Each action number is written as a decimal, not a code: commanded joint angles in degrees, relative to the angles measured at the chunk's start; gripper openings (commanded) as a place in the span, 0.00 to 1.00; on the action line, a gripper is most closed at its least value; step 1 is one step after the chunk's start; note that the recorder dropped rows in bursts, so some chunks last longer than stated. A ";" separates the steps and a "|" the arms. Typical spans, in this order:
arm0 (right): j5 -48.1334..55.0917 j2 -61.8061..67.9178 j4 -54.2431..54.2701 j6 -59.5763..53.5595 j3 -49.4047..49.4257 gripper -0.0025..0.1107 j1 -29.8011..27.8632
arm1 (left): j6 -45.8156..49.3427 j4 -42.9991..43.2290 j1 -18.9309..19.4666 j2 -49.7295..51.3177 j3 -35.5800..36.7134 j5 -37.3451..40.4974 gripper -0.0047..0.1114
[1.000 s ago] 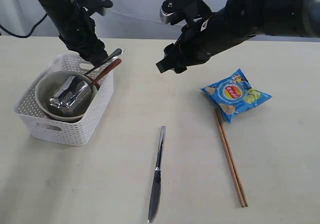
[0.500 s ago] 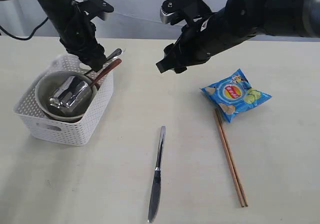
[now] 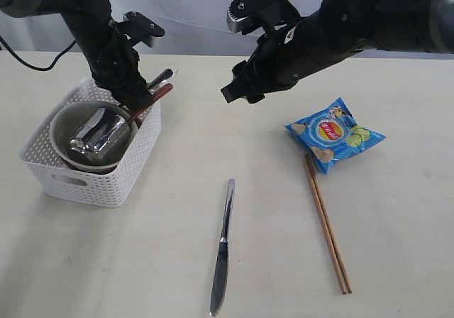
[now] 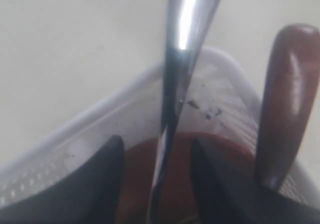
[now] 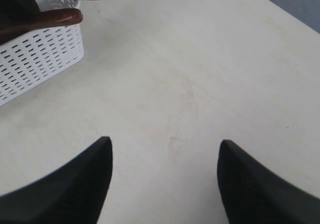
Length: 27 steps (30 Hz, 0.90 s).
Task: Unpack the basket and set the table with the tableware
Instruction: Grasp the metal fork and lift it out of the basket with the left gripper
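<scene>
The white basket [image 3: 92, 183] stands at the left of the table [image 3: 397, 261]. It holds the cream bowl [image 3: 60, 130] with the steel cup [image 3: 99, 132] lying in it. The dark red spoon [image 3: 157, 96] and a steel fork handle [image 3: 163, 77] stick out over its far rim. My left gripper [image 3: 131, 99] is down at those handles. It is open [image 4: 157, 149], its fingers [image 4: 100, 184] on either side of the fork handle [image 4: 180, 49], with the spoon [image 4: 287, 99] beside it and the reddish-brown plate [image 4: 142, 179] below. My right gripper [image 3: 237, 91] hangs open [image 5: 165, 144] over bare table.
The steel knife [image 3: 223, 243] lies in the front middle. The brown chopsticks [image 3: 326, 222] lie to its right, their far ends by the blue chip bag [image 3: 335, 133]. The right wrist view catches the basket [image 5: 40, 59] corner and the spoon handle [image 5: 55, 19].
My left gripper has moved down and slightly right, closing in on the fork and spoon handles at the basket's far rim. The right arm has not moved.
</scene>
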 commanded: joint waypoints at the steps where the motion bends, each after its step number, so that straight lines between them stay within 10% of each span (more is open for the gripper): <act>1: -0.81 -0.16 -0.09 -0.17 0.17 0.54 -0.03 | 0.15 -0.72 0.03 -0.36 -0.05 -0.23 0.22; 6: -0.81 -0.16 -0.09 -0.17 0.17 0.54 -0.03 | 0.15 -0.72 0.03 -0.36 -0.05 -0.23 0.05; 27: -1.22 -0.16 -0.17 -0.01 0.17 0.54 -0.03 | 0.56 -0.38 0.03 -8.35 -0.15 -1.53 0.04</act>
